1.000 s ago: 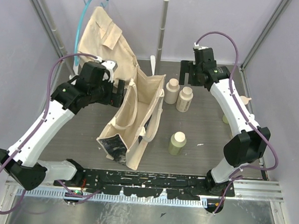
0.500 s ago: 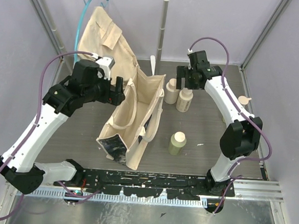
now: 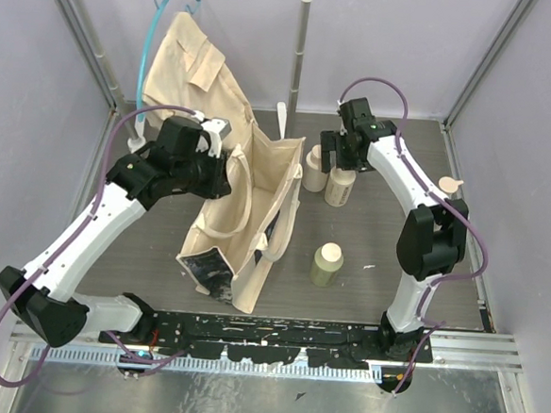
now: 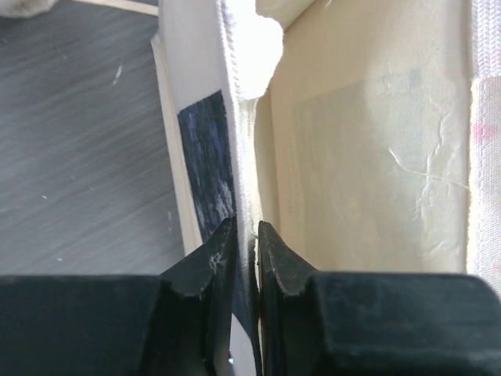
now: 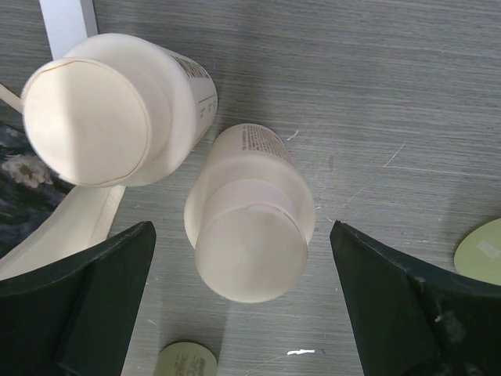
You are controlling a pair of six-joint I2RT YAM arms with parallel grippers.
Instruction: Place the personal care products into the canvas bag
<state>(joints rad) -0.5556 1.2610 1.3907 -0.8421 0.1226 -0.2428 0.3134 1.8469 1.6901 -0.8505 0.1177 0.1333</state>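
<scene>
While the left claw (image 3: 221, 170) pinches the bag (image 3: 257, 200) at its left rim, fingers (image 4: 207, 266) narrowed onto the canvas edge with nothing else between them, the bag stands upright and open-mouthed mid-table (image 3: 378, 233), its dark panel toward the arm bases. The right claw (image 5: 241, 227) hangs wide open over two cream bottles (image 3: 341, 187) that stand just beside the bag's far right side. One bottle (image 5: 250, 235) sits between the spread fingers, clear of both. The other bottle (image 5: 102, 117) is close against it on the bag side, ahead of the left finger; whether the two touch I cannot tell. Bare table lies open to the pair's right. A green bottle (image 3: 327, 264) stands alone nearer the bases, just right of the bag, open table round it. A shirt (image 3: 186, 63) hangs back-left, behind the bag.
</scene>
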